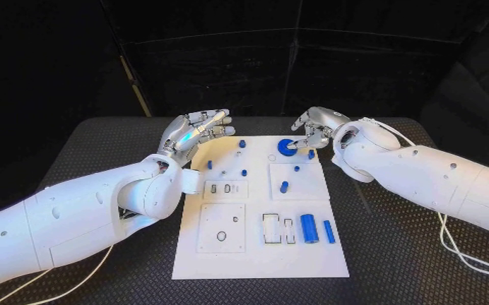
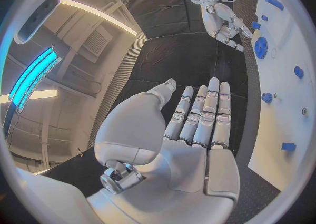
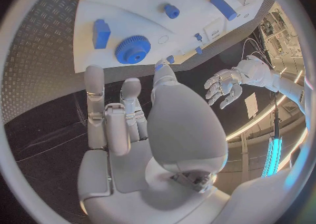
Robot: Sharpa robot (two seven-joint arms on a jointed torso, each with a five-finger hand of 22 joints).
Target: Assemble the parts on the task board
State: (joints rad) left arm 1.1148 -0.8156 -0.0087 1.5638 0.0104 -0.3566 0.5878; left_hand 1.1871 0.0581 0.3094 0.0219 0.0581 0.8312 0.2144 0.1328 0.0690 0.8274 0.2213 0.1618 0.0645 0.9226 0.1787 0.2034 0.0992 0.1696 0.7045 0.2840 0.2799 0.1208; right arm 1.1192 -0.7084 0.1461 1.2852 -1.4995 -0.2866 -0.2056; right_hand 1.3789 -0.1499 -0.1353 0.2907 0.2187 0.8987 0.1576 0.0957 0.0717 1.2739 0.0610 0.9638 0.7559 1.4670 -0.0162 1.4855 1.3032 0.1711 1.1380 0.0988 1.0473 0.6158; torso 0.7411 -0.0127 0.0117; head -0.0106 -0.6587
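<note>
The white task board point(image 1: 261, 248) lies in the lower middle of the head view on the black table point(image 1: 92, 150), its long axis running from the bottom of the frame toward the top. Near its lower right corner a thick blue cylinder point(image 1: 308, 228) and a thinner blue bar point(image 1: 329, 231) lie side by side, both with their long axes along the board's length. A shorter blue peg point(image 1: 284, 187) stands upright in the middle of the board. At the far edge a blue gear point(image 1: 286, 147) lies flat, with a small blue block point(image 1: 311, 154) just to its right. Several small blue pegs, at least four, stand scattered across the board's upper half.

The left hand point(image 1: 196, 133) hovers at the board's upper left corner, palm empty, fingers straight and close together in the left wrist view. The right hand point(image 1: 316, 127) hangs just above the gear, fingers loosely curled, holding nothing; the right wrist view shows the gear point(image 3: 134, 49) beyond its fingertips point(image 3: 94, 71), apart from them.
</note>
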